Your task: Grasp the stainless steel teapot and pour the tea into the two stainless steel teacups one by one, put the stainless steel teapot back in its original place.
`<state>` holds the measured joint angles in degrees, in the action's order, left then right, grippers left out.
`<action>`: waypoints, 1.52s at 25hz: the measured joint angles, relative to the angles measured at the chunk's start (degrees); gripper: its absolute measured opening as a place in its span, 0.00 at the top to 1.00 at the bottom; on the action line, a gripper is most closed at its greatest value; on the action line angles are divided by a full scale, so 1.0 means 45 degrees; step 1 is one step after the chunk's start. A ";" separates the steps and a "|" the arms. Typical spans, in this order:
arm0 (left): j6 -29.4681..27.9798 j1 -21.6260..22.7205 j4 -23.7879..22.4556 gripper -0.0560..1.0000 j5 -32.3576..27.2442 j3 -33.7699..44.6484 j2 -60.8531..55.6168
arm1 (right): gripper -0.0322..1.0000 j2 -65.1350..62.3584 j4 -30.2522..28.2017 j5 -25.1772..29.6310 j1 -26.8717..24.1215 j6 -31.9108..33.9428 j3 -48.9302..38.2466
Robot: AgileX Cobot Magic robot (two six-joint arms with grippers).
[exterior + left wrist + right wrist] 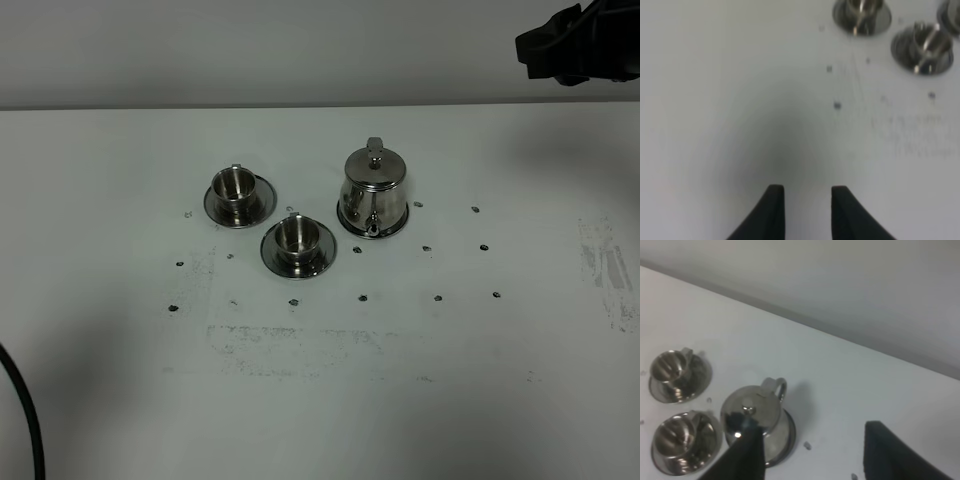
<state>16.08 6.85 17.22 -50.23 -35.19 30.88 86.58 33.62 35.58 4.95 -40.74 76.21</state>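
The stainless steel teapot [373,190] stands upright with its lid on, on its own flared base [349,226], in its original place, at the middle back of the table. The two stainless steel teacups [238,190] [298,238] sit on saucers to its left. The tea is hidden. My right gripper [812,457] hovers open and empty, high up behind and to the right of the teapot [760,412]. My left gripper [807,212] hangs over bare table with its fingers apart and nothing between them, short of the teacups [862,12] [922,47].
The right arm [578,45] shows dark at the back right corner. A black cable [25,420] curves along the front left edge. Small dark dots and scuffs [300,345] mark the white table [500,380]. A grey wall rises behind.
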 joint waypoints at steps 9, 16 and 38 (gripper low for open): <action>-0.0798 0.0000 -0.0544 0.68 -0.2239 0.1505 -0.2963 | 0.55 0.0000 -0.0814 -0.0213 0.1351 -0.0076 0.0000; -0.0889 0.0000 -0.0931 0.68 -0.2491 0.1867 -0.3713 | 0.55 0.0752 -0.1352 -0.0253 0.1625 0.0764 0.0000; -0.1012 0.0000 -0.0868 0.68 -0.2556 0.1867 -0.6919 | 0.61 0.3118 -0.2258 0.2951 0.2013 0.3107 0.3416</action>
<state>11.53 6.85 13.31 -61.73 -26.79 -0.25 100.61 23.46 48.86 14.01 -26.76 91.58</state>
